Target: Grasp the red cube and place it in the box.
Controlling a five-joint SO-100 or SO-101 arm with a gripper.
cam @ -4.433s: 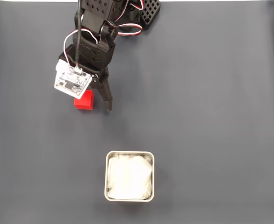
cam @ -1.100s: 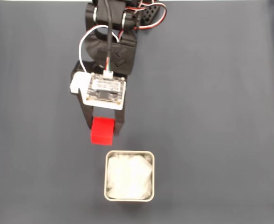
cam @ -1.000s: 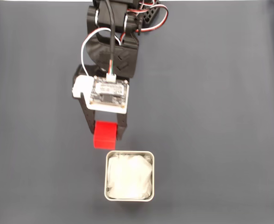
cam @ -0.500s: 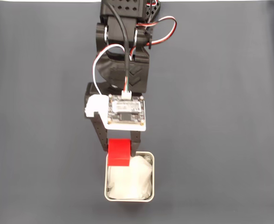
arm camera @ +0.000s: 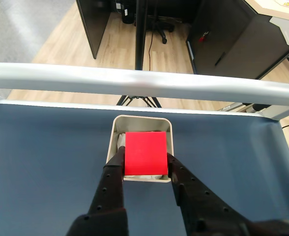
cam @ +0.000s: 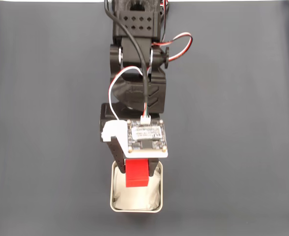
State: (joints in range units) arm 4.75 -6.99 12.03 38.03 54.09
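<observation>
the arm (cam: 137, 83) reaches forward, jaws clamped on the red cube (arm camera: 145, 153).

A dark blue-grey mat (cam: 233, 123) covers the table; beyond its metal rail (arm camera: 144, 83) lies wooden floor (arm camera: 56, 49).

An office or lab workspace: beyond the gripper (arm camera: 144, 164), past the dark blue table mat (arm camera: 41, 152) and its metal rail (arm camera: 144, 83), lie a pale wood floor (arm camera: 61, 49), dark desk panels (arm camera: 233, 39) and a wheeled office-chair base (arm camera: 160, 24).

No legible text — circuit board (cam: 146, 137) print too small.
</observation>
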